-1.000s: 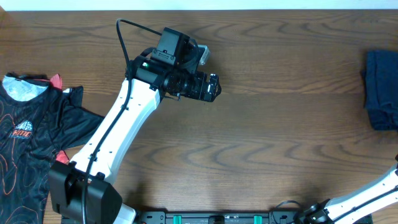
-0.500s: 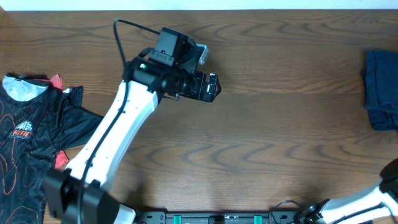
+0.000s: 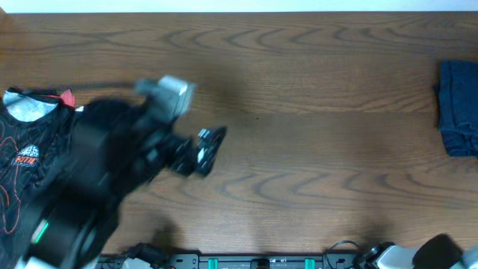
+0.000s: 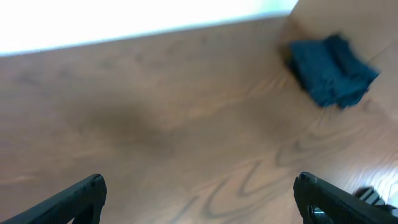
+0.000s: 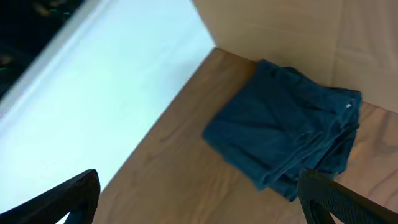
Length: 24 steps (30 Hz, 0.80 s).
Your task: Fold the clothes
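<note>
The clothes [image 3: 457, 108] are a folded dark navy stack at the table's far right edge, also seen in the left wrist view [image 4: 333, 68] and the right wrist view [image 5: 286, 134]. My left gripper [image 3: 209, 148] is a blur over the left-centre of the table, far from the stack. Its fingers [image 4: 87, 194] stand wide apart over bare wood, so the left gripper [image 4: 199, 193] is open and empty. My right gripper [image 5: 199, 190] is open too, hanging high above the table, with nothing between its fingers [image 5: 323, 193].
A black shirt with red-orange print [image 3: 26, 168] lies spread at the table's left edge, partly under the blurred left arm [image 3: 97, 179]. A pale wall [image 5: 93, 93] borders the table's far side. Part of the right arm [image 3: 441, 250] shows at the bottom right.
The left arm has swung down and to the left from the table's upper middle, blurring as it goes. The right arm's white link has slid partly out of the overhead view. The navy stack has not moved.
</note>
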Motion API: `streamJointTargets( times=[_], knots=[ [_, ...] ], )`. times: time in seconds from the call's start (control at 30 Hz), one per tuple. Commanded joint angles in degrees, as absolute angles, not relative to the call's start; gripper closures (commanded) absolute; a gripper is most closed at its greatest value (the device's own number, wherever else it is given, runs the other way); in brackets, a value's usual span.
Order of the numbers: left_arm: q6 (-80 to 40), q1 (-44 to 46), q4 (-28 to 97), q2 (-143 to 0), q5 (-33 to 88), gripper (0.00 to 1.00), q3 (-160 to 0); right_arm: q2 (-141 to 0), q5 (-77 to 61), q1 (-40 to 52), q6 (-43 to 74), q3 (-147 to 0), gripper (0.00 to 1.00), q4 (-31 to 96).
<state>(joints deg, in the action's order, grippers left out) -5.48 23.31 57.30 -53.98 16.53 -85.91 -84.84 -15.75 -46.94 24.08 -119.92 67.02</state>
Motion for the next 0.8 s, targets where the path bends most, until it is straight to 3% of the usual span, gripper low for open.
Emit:
streamJointTargets(
  times=[0.0, 0.27, 0.77],
  knots=[
    [-4.6, 23.2, 58.4, -46.9, 14.2, 0.02, -86.2, -82.0, -20.8, -46.4, 23.6, -120.3, 0.01, 68.7],
    [-4.8, 23.2, 63.6, -34.4, 10.0, 0.02, -86.2, -79.2, -21.7, -46.4, 27.4, -120.3, 0.01, 75.8],
    [-4.7, 23.2, 67.0, -32.8, 9.3, 0.02, -86.2, -79.2, -21.6, -46.4, 27.4, -120.3, 0.01, 80.6]
  ],
)
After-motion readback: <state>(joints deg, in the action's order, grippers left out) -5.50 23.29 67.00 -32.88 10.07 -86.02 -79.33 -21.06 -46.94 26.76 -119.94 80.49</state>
